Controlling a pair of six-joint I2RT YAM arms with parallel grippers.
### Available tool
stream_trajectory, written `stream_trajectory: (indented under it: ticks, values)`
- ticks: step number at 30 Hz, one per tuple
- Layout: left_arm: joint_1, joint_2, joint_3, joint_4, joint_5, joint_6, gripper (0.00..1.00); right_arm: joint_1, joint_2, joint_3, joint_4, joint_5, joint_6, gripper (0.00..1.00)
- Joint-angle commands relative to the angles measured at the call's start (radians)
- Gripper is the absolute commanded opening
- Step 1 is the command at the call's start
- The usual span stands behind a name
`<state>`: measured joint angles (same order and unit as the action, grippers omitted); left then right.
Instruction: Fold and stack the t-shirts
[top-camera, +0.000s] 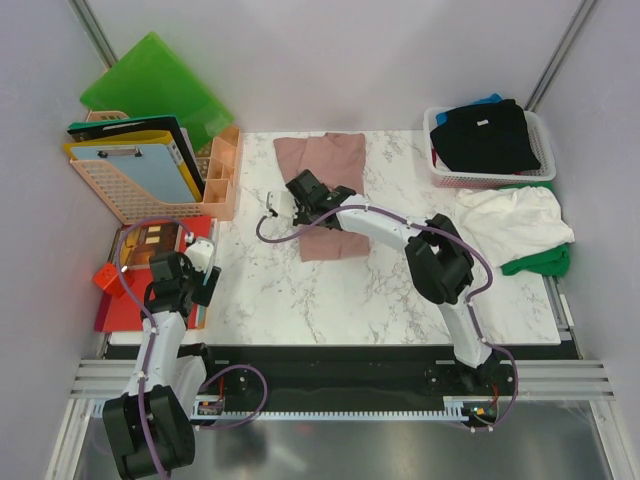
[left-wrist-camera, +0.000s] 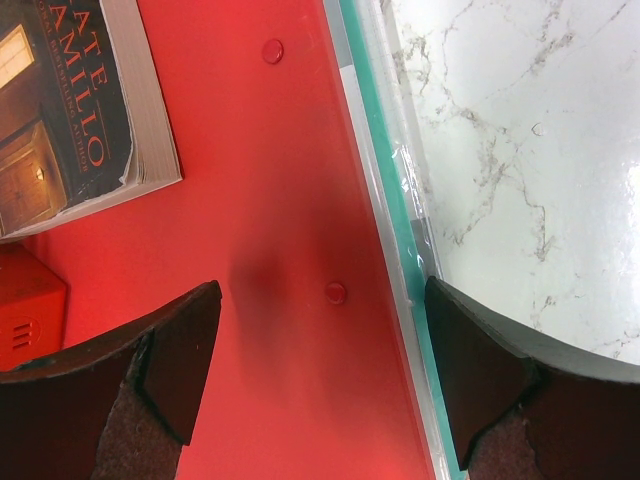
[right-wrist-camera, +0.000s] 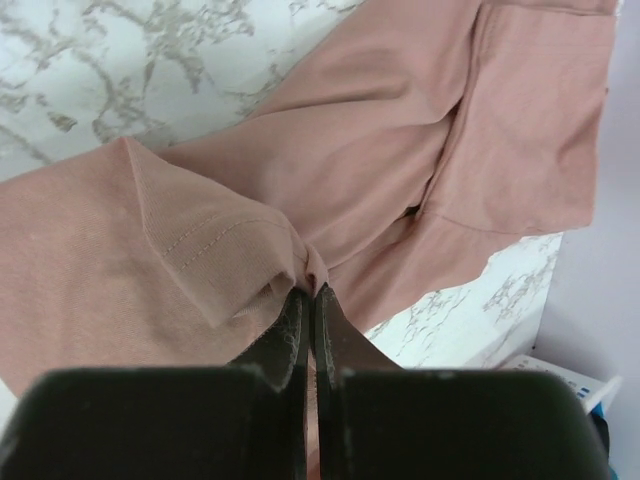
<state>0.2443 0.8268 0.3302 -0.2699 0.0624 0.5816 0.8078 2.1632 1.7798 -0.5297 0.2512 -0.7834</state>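
The dusty pink t-shirt (top-camera: 327, 160) lies partly folded at the middle back of the marble table (top-camera: 290, 300). My right gripper (top-camera: 302, 190) reaches over its left side and is shut on a pinched hemmed edge of the pink t-shirt (right-wrist-camera: 200, 240), lifting it a little; the jaws (right-wrist-camera: 310, 300) are pressed together on the cloth. A white t-shirt (top-camera: 510, 222) and a green one (top-camera: 540, 262) lie crumpled at the right. Black (top-camera: 487, 135) and blue shirts sit in the basket. My left gripper (left-wrist-camera: 320, 350) is open and empty over the red folder (left-wrist-camera: 270, 200).
A pink basket (top-camera: 545, 150) stands at the back right. A peach desk organiser (top-camera: 215, 175) with clipboards and a green folder (top-camera: 160, 85) stands at the back left. A book (left-wrist-camera: 60, 110) and an orange block (top-camera: 107, 278) lie on the red folder at the left edge.
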Motion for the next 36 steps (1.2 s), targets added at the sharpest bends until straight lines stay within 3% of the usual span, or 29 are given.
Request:
stream_trajectory:
  ticks: [1, 4, 5, 8, 11, 14, 20, 25, 28, 30, 33, 36]
  values:
    - [0.001, 0.011, -0.020, -0.008, -0.009, -0.006, 0.90, -0.005, 0.033, 0.069, 0.027, 0.031, -0.017, 0.00]
    - [0.001, 0.011, -0.020, -0.009, -0.010, -0.006, 0.90, -0.007, 0.055, 0.073, 0.028, 0.048, 0.005, 0.13]
    - [0.001, 0.011, -0.020, -0.009, -0.010, -0.005, 0.90, -0.009, 0.053, 0.058, 0.028, 0.046, 0.009, 0.48]
    - [0.001, 0.012, -0.022, -0.009, -0.009, -0.005, 0.90, -0.010, 0.029, 0.027, 0.050, 0.043, 0.033, 0.84]
    - [0.001, 0.017, -0.020, -0.008, -0.004, -0.006, 0.90, -0.010, 0.003, -0.009, 0.062, 0.066, 0.056, 0.95]
    - [0.000, 0.023, -0.017, -0.011, -0.006, -0.009, 0.89, -0.010, -0.012, -0.017, 0.068, 0.124, 0.142, 0.97]
    - [0.001, 0.011, -0.022, -0.011, 0.001, -0.008, 0.89, -0.009, -0.202, -0.120, 0.057, 0.146, 0.303, 0.98]
    - [0.001, 0.012, -0.020, -0.012, 0.007, -0.008, 0.89, -0.030, -0.357, -0.215, -0.032, 0.062, 0.447, 0.98]
    - [0.001, 0.014, -0.019, -0.011, 0.008, -0.008, 0.90, -0.134, -0.433, -0.266, -0.075, -0.189, 0.562, 0.98]
    - [0.001, 0.017, -0.019, -0.009, 0.005, -0.008, 0.89, -0.211, -0.445, -0.286, -0.099, -0.501, 0.619, 0.98]
    - [0.001, 0.015, -0.019, -0.011, 0.008, -0.006, 0.89, -0.330, -0.436, -0.324, -0.099, -0.851, 0.662, 0.98]
    - [0.001, 0.021, -0.017, -0.011, 0.010, -0.005, 0.89, -0.384, -0.392, -0.319, -0.118, -0.920, 0.645, 0.98]
